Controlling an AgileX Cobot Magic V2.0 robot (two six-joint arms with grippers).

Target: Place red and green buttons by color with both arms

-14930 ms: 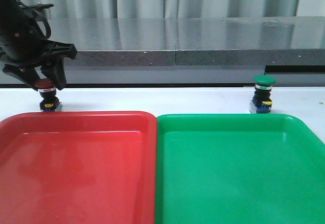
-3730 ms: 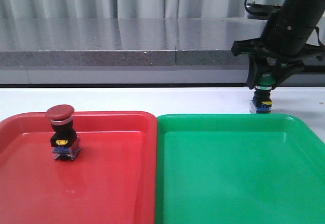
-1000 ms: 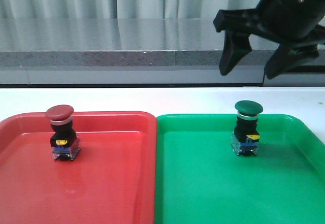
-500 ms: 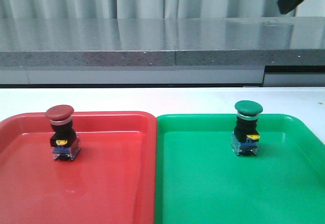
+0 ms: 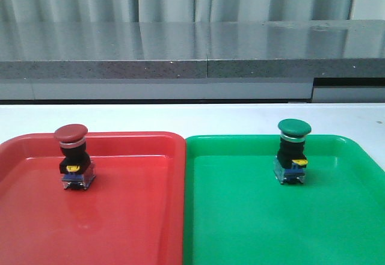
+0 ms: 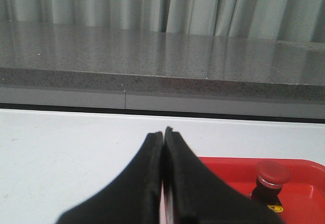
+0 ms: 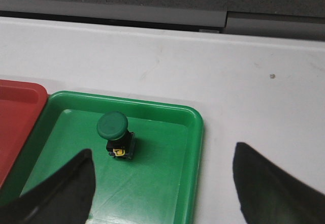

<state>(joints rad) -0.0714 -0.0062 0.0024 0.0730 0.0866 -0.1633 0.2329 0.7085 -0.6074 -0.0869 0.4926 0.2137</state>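
Since colours match, we judge sorting done: red-capped push-button switch [image 5: 73, 158] upright in red plastic tray [image 5: 138, 217], green-capped push-button switch [image 5: 292, 152] in green plastic tray [image 5: 240, 229]; left gripper [image 6: 163, 148] pressed together, empty; right gripper [image 7: 162, 183] spread wide.

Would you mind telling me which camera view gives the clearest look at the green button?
The front view: the green button stands upright in the green tray, shown side-on with cap, silver ring, black body and clear base. The right wrist view looks down on it from above, mostly showing the cap. The left wrist view does not show it.
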